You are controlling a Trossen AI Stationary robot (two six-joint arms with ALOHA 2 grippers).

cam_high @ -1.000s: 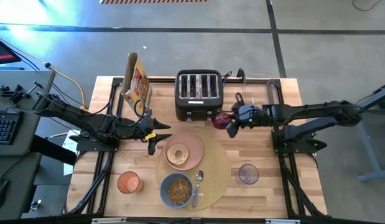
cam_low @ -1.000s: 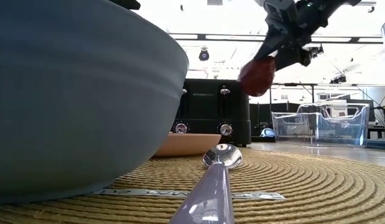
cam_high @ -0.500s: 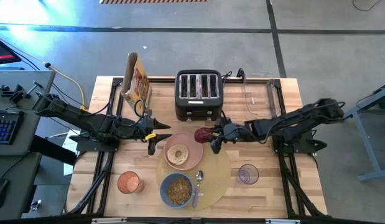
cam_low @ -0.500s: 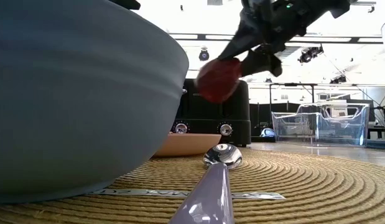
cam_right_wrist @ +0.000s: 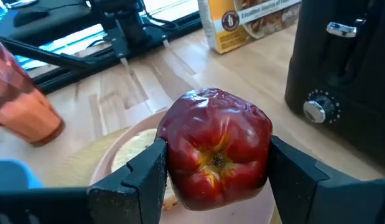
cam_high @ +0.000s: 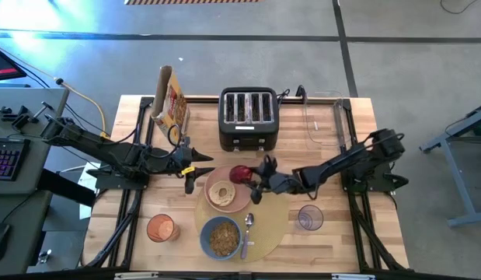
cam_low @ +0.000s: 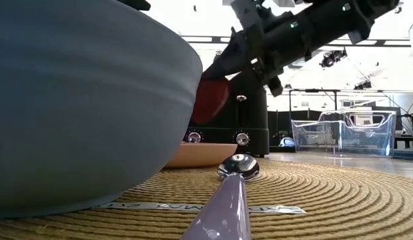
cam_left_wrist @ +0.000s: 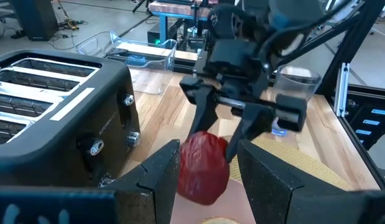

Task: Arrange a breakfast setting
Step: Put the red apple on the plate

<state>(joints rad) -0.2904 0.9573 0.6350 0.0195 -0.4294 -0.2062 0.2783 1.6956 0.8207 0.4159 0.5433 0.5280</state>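
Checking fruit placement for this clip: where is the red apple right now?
In the high view the red apple is held in the right pincer over the pink plate's far edge, beside the bagel, in front of the toaster.

Even overhead light is falling on the surface [cam_high: 318,198], casting only soft, short shadows. In the low view, ceiling lamps are glaring white behind, while the bowl [cam_low: 79,100] and spoon [cam_low: 223,203] nearest the lens are blurring. The apple [cam_right_wrist: 217,149] is showing a soft sheen in the right wrist view.

Bagel [cam_high: 221,192] on plate [cam_high: 242,201], toaster [cam_high: 249,118] behind.
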